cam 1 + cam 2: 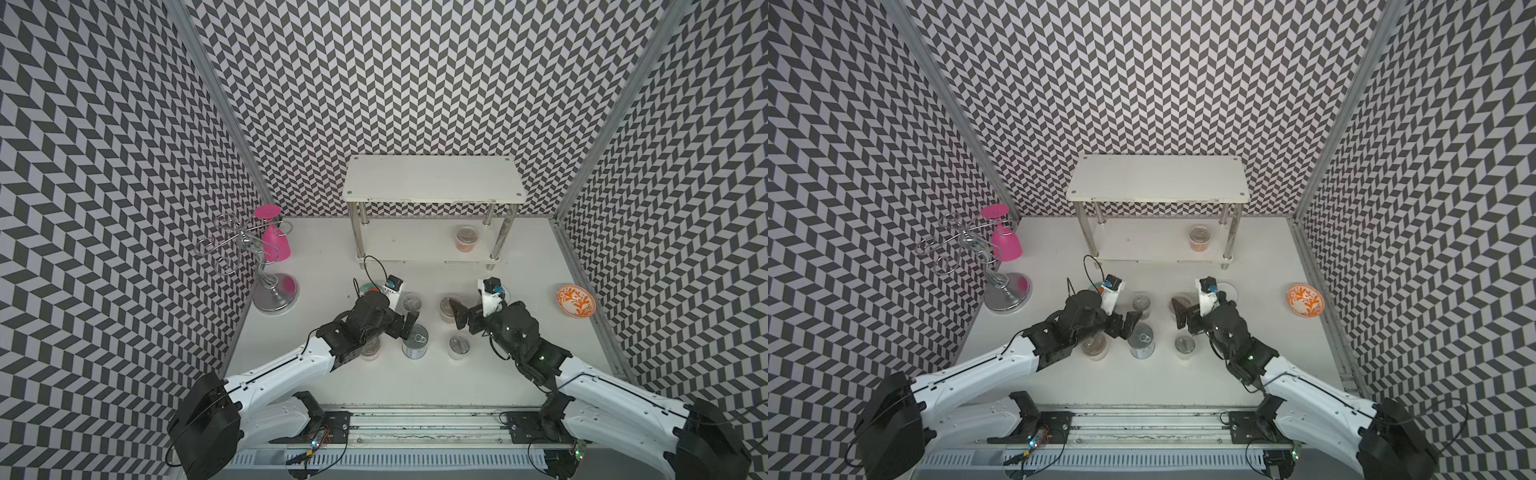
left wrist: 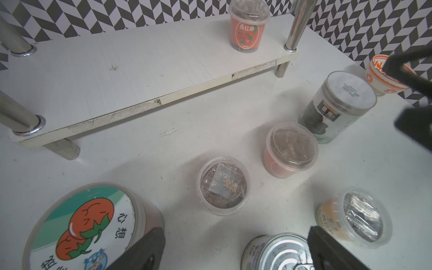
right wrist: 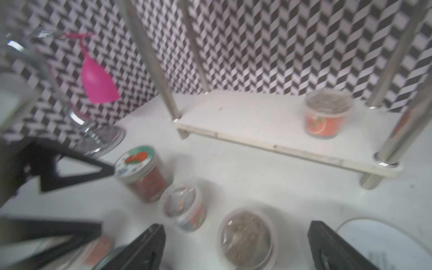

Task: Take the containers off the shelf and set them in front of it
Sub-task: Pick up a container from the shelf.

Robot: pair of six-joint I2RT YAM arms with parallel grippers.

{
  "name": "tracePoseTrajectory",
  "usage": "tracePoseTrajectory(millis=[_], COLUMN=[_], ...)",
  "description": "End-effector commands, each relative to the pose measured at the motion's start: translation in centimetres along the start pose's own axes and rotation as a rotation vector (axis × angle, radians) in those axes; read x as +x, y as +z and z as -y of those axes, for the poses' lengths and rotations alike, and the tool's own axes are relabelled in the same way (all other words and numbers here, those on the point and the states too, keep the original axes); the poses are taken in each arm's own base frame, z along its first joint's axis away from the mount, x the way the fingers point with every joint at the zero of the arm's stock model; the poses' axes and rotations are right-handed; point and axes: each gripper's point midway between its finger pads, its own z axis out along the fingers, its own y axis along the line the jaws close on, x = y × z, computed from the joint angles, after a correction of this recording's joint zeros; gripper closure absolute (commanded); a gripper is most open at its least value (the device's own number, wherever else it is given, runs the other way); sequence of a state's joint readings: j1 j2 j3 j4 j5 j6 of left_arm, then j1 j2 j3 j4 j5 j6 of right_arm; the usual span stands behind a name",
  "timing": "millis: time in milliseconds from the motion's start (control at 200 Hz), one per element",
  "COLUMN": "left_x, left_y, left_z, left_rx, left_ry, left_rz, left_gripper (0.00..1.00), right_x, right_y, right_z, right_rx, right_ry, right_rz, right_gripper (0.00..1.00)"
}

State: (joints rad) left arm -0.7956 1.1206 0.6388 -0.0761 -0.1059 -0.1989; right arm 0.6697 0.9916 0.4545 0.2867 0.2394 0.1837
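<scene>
The white shelf [image 1: 432,178] stands at the back, and one clear tub [image 1: 466,238] with an orange label is left on its lower tier [image 2: 117,77]. In front stand the teal-lidded jar [image 2: 84,229], the white-lidded jar [image 2: 343,102], the silver can [image 1: 415,340] and several clear tubs. My left gripper [image 2: 233,254] hovers open between the teal-lidded jar and the can, holding nothing. My right gripper [image 3: 236,247] is open above a tub [image 3: 247,238] that stands on the table between its fingers; that view is blurred.
A wire glass stand [image 1: 266,266] with a hanging pink goblet [image 1: 274,241] is at the left wall. An orange-patterned dish [image 1: 575,301] sits at the right wall. Patterned walls close in three sides.
</scene>
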Motion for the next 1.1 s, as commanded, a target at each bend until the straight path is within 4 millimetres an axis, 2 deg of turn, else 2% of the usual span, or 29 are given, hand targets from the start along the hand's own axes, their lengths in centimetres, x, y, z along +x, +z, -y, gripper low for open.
tracePoseTrajectory(millis=[0, 95, 220, 376, 486, 571, 836, 1096], left_x=[-2.6, -3.1, -3.7, -4.8, -5.0, -5.2, -5.8, -6.7], left_y=[-0.6, -0.6, -0.7, -0.8, -0.5, -0.5, -0.5, -0.8], left_z=[0.5, 0.7, 0.8, 1.1, 1.3, 1.5, 1.5, 1.6], left_rx=[0.026, 0.033, 0.037, 0.046, 0.055, 0.063, 0.064, 0.096], left_ry=[-0.001, 0.000, -0.003, -0.014, -0.020, -0.021, -0.033, -0.115], left_rz=[0.067, 0.074, 0.092, 0.117, 0.117, 0.123, 0.142, 0.199], left_gripper=[0.00, 0.00, 0.00, 0.00, 0.00, 0.00, 0.00, 0.00], right_x=[-4.2, -5.7, -5.8, -6.5, -5.6, -4.7, -3.9, -4.1], right_y=[2.9, 6.6, 11.1, 14.9, 17.4, 18.7, 21.3, 23.9], right_z=[1.8, 3.1, 5.6, 8.3, 9.9, 11.0, 13.4, 14.2], right_rx=[0.050, 0.102, 0.182, 0.296, 0.363, 0.400, 0.470, 0.475], right_ry=[0.029, 0.037, 0.074, 0.121, 0.125, 0.121, 0.118, 0.048], right_rz=[0.075, 0.047, 0.005, 0.047, 0.021, 0.000, 0.007, 0.001], right_gripper=[0.00, 0.00, 0.00, 0.01, 0.00, 0.01, 0.00, 0.00])
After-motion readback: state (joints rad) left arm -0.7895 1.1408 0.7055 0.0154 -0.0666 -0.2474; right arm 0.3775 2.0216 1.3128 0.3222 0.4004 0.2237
